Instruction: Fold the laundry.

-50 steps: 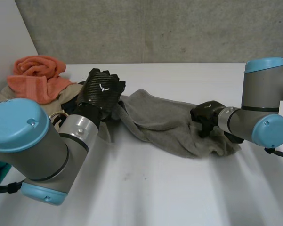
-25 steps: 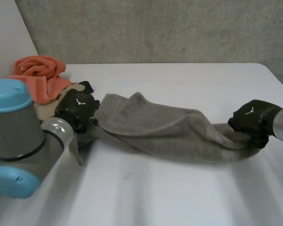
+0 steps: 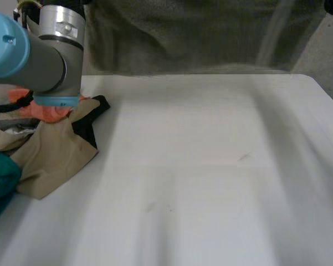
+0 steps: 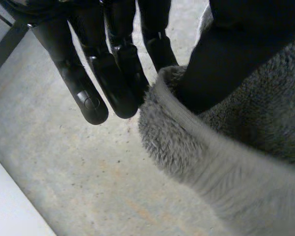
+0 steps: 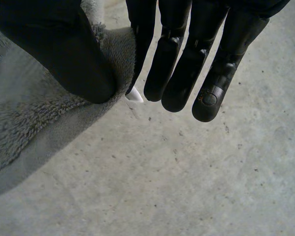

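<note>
Above the far edge of the tabletop [image 3: 210, 183], a grey towel [image 3: 199, 36] hangs spread wide in the air, its upper part cut off in the head view. At the towel's left end, the left hand [image 4: 113, 73] pinches the thick hem between its thumb and straight fingers. At the other end, the right hand [image 5: 186, 64] pinches the cloth the same way, with a small white tag [image 5: 134, 96] poking out by its fingertips. The left arm [image 3: 39, 50] stands over the tabletop's left side, partly hiding a laundry pile: a tan cloth [image 3: 55, 155], a teal cloth [image 3: 0, 180] and a sliver of orange cloth [image 3: 50, 111].
</note>
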Available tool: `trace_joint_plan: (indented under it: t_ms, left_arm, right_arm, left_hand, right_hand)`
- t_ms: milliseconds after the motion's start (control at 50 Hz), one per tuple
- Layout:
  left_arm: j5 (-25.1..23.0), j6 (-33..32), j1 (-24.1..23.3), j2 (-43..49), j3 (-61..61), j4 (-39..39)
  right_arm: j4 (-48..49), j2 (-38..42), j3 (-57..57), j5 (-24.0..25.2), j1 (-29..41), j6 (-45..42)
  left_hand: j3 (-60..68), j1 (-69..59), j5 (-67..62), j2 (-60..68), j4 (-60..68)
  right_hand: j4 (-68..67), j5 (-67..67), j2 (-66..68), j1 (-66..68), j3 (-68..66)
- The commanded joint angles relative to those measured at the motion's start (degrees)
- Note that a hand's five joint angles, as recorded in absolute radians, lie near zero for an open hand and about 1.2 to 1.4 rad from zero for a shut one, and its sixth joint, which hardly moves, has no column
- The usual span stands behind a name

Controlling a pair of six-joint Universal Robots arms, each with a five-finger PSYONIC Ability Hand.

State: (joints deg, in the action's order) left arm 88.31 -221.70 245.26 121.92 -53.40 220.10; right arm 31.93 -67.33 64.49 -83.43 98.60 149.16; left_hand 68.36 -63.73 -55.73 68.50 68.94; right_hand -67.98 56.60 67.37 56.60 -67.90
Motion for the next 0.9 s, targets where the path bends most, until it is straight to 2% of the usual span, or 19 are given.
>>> trace_joint_plan:
  t_ms: [20,100,220,280,380,400,440,460,540,600,700,800,900]
  left_arm:
    - [-1.39,4.87,-0.22,-2.74,-15.56,-1.16]
    - [-1.30,4.96,-0.92,-2.12,-24.18,-1.25]
    - [-1.30,4.87,-3.55,-1.68,-34.30,-1.25]
    - [-1.30,4.87,-4.35,-1.94,-38.17,-1.25]
    - [-1.30,4.61,-5.66,-3.61,-42.13,-1.60]
    - [-1.39,4.43,-5.93,-4.92,-43.35,-1.78]
    - [-1.39,4.34,-6.02,-6.16,-44.33,-2.04]
    - [-1.39,4.34,-6.11,-6.60,-44.77,-2.13]
    - [-1.39,4.43,-6.37,-8.36,-46.09,-2.48]
    - [-1.39,4.34,-6.46,-9.33,-46.61,-2.48]
    - [-1.39,4.34,-6.46,-9.85,-46.88,-2.57]
    - [-1.39,4.34,-6.37,-10.47,-46.88,-3.45]
    - [-1.39,4.43,-6.37,-10.73,-46.79,-3.89]
  right_arm:
    - [-2.40,-1.05,12.84,5.19,-0.51,0.70]
    - [-5.29,-0.96,21.97,11.16,-2.08,-0.18]
    - [-13.19,-0.52,31.03,17.14,-7.79,-3.85]
    - [-16.63,-0.87,32.71,18.21,-9.29,-7.02]
    - [-29.95,-1.31,33.69,18.65,-12.72,-17.29]
    - [-32.26,-1.49,33.51,18.57,-12.99,-18.54]
    - [-36.75,-2.36,32.99,18.39,-13.34,-20.56]
    - [-40.77,-3.76,31.94,18.30,-13.26,-21.62]
    - [-46.68,-5.70,28.78,17.95,-13.08,-21.36]
    - [-48.45,-5.88,26.49,17.95,-12.90,-20.05]
    - [-50.21,-6.15,19.56,17.86,-10.72,-10.32]
    - [-51.71,-4.83,13.66,17.86,-6.93,-4.23]
    - [-54.34,3.07,7.59,15.67,-3.68,-4.05]
  left_hand:
    - [11.64,-16.27,-14.27,11.50,11.06]
    - [11.64,-16.27,-14.27,11.50,11.06]
    - [11.64,-16.27,-14.27,11.50,11.06]
    - [11.64,-16.27,-14.27,11.50,11.06]
    - [11.64,-16.27,-14.27,11.50,11.06]
    - [11.64,-16.27,-14.27,11.50,11.06]
    - [11.64,-16.27,-14.27,11.50,11.06]
    - [11.64,-16.27,-14.27,11.50,11.06]
    - [11.64,-16.27,-14.27,11.50,11.06]
    - [11.64,-16.27,-14.27,11.50,11.06]
    - [11.64,-16.27,-14.27,11.50,11.06]
    - [11.64,-16.27,-14.27,11.50,11.06]
    - [11.64,-16.27,-14.27,11.50,11.06]
  right_hand:
    - [-12.02,13.40,12.63,23.40,-12.10]
    - [-12.02,13.40,12.63,23.40,-12.10]
    - [-12.02,13.40,12.63,23.40,-12.10]
    - [-12.02,13.40,12.63,23.40,-12.10]
    - [-12.02,13.40,12.63,23.40,-12.10]
    - [-6.75,8.14,7.36,18.14,-6.83]
    - [12.88,-11.50,-12.27,-1.50,12.80]
    - [32.96,-31.58,-32.35,-21.58,32.89]
    - [49.80,-48.42,-49.19,-38.42,49.73]
    - [49.99,-48.61,-49.38,-38.61,49.91]
    - [48.31,-46.93,-47.70,-36.93,48.23]
    - [44.27,-42.89,-43.66,-32.89,44.20]
    - [41.58,-40.19,-40.97,-30.19,41.50]
